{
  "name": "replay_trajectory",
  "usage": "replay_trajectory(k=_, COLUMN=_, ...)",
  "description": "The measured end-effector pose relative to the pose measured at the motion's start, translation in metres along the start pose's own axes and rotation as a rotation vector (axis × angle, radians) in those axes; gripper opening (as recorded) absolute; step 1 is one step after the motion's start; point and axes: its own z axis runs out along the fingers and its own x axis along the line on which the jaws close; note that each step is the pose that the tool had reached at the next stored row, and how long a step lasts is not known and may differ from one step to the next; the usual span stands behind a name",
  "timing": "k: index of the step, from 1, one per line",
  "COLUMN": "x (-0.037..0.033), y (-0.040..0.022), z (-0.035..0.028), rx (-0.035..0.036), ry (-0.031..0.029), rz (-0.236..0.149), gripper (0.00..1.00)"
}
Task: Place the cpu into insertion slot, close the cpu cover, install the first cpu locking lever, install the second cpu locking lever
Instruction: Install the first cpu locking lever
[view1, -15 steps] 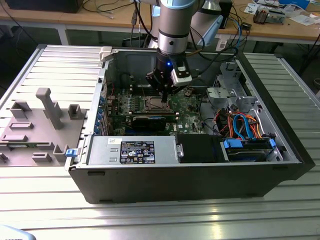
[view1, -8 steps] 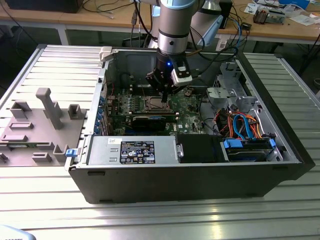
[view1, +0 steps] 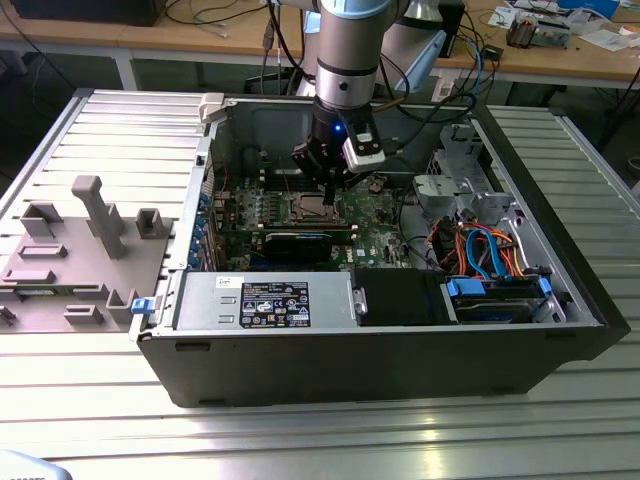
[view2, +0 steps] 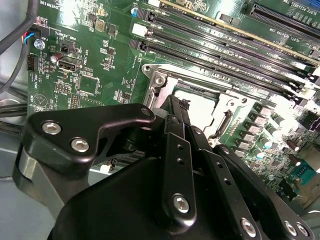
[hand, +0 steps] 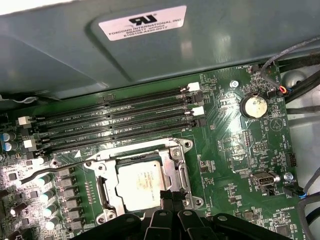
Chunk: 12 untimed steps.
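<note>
An open computer case (view1: 180, 345) lies on the table with the green motherboard (view1: 375, 215) inside. The insertion slot (view1: 310, 208) sits amid the board. The cpu (hand: 140, 185), a pale square chip, lies flat in it. The cpu cover (hand: 178, 170), a silvery frame, lies down around the chip. One thin wire locking lever (hand: 55, 168) stands out to one side of the slot. My gripper (hand: 166, 196) hangs right over the slot, shut, its narrow tips at the chip's edge. In the second wrist view the gripper (view2: 179, 104) hides part of the cpu (view2: 202, 107).
Long black memory slots (hand: 115, 125) run beside the socket, with the case wall (hand: 75, 50) just beyond. A coin battery (hand: 253, 106) sits on the board. Cables and a drive bay (view1: 495, 295) fill the exterior view's right. A power supply (view1: 265, 300) lies in front; grey fixtures (view1: 90, 240) stand left.
</note>
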Motion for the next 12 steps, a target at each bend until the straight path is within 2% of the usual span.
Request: replay_trajectory(k=12, x=0.0, y=0.0, z=0.0001, rx=-0.0009, ry=-0.001, rz=-0.026, gripper=0.11)
